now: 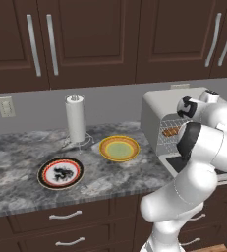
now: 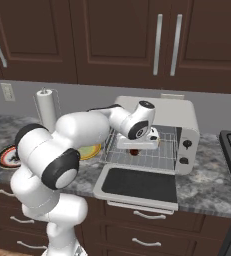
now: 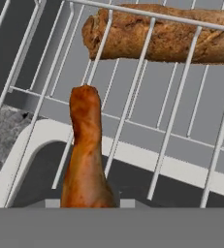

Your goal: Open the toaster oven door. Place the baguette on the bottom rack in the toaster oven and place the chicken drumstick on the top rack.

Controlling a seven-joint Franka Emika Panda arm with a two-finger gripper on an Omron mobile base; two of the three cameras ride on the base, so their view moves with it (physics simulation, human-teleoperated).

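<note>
The toaster oven (image 2: 157,135) is sitting on the granite surface (image 1: 16,162) with the toaster oven door (image 2: 139,186) hanging fully open, its glass panel lying flat toward the robot. The gripper (image 2: 135,150) is reaching into the oven mouth just above the front of a wire rack (image 2: 147,157). In the hand view the jaws are gripping the chicken drumstick (image 3: 87,155), its long axis pointing away from the hand, the narrow end leading over the rack wires. The baguette (image 3: 167,36) is lying inside the oven beyond the drumstick, its long axis running across the oven's width, crosswise to the drumstick. Which of the two racks carries it I cannot tell.
</note>
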